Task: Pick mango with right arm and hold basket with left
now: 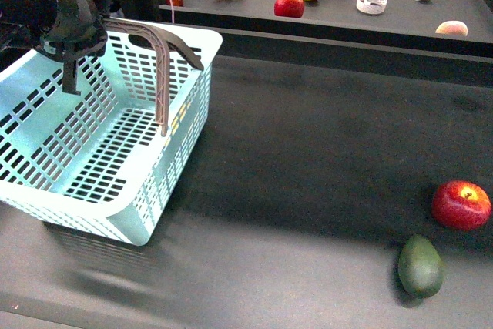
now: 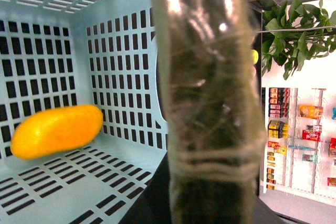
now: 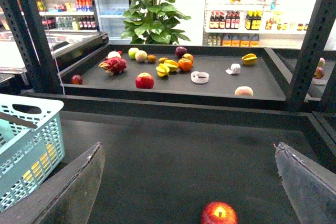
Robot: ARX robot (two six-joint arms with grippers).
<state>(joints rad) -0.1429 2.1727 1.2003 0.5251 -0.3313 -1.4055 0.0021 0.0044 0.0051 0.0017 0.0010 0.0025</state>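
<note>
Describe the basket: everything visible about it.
The basket is pale aqua plastic, rectangular, with slotted walls and floor and a rolled rim. It sits tilted on the dark table at front left, its near corner low. A grey-brown ribbed handle arches above its opening, with the left gripper at its far left rim, clamped on the handle. Inside, the left wrist view shows the mango against a slotted wall, yellow glimpsed through the slots in the front view.
</note>
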